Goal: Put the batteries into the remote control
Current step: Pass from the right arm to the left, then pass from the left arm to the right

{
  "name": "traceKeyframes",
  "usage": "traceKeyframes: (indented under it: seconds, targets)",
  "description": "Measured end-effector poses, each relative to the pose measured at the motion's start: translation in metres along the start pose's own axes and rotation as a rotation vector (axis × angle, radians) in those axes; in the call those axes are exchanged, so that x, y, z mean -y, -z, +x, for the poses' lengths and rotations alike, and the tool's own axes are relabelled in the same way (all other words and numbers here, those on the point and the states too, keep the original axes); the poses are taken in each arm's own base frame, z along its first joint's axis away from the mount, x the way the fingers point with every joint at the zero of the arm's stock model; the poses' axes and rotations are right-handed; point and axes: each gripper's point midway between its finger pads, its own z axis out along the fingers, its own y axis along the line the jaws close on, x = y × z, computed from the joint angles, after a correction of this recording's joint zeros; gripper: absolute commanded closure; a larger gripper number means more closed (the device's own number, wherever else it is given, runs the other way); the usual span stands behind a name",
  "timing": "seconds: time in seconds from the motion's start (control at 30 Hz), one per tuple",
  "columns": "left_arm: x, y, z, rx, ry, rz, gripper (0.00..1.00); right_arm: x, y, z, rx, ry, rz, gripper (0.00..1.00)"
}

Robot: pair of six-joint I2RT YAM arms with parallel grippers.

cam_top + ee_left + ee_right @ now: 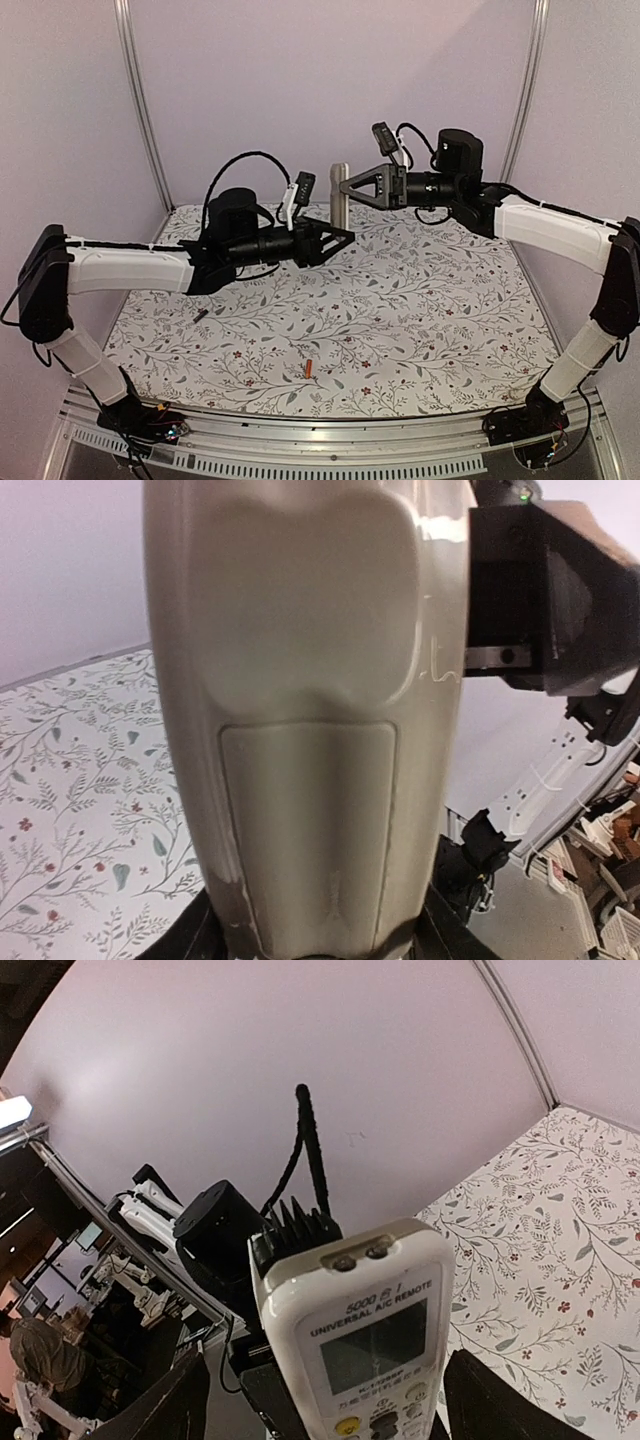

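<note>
Clamping remote (pixel 340 178) upright, L jaws, orange batt (pixel 311 370), dark batt (pixel 201 314) loose on table (pixel 450 300)

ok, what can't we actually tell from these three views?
Grip: left gripper and right gripper both sit at the remote control; wrist views' bottom edges cut off finger contact.
The orange battery and dark battery: top view only, too small for polarity marks.
The battery bay: behind the back cover, left wrist view.
Most buttons: cut off at right wrist view's bottom edge.
</note>
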Motion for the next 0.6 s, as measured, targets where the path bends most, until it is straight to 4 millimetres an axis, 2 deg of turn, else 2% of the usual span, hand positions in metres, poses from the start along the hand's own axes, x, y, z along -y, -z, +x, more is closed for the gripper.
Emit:
traceKeyframes:
  seconds: [0.23, 0.37, 0.47, 0.6]
  targets:
    - [-0.043, 0.006, 0.01, -0.069, -0.04, -0.255, 0.79, 0.026, 0.017, 0.013, -0.04, -0.026, 0.228, 0.25]
    - [-0.058, 0.01, 0.014, -0.101, -0.075, -0.364, 0.79, 0.037, 0.023, 0.016, -0.054, -0.033, 0.317, 0.26]
    - [-0.059, 0.01, 0.015, -0.122, -0.112, -0.414, 0.79, 0.045, 0.027, 0.018, -0.063, -0.042, 0.364, 0.26]
    - [-0.051, 0.006, 0.013, -0.134, -0.159, -0.442, 0.8, 0.05, 0.027, 0.014, -0.058, -0.045, 0.401, 0.26]
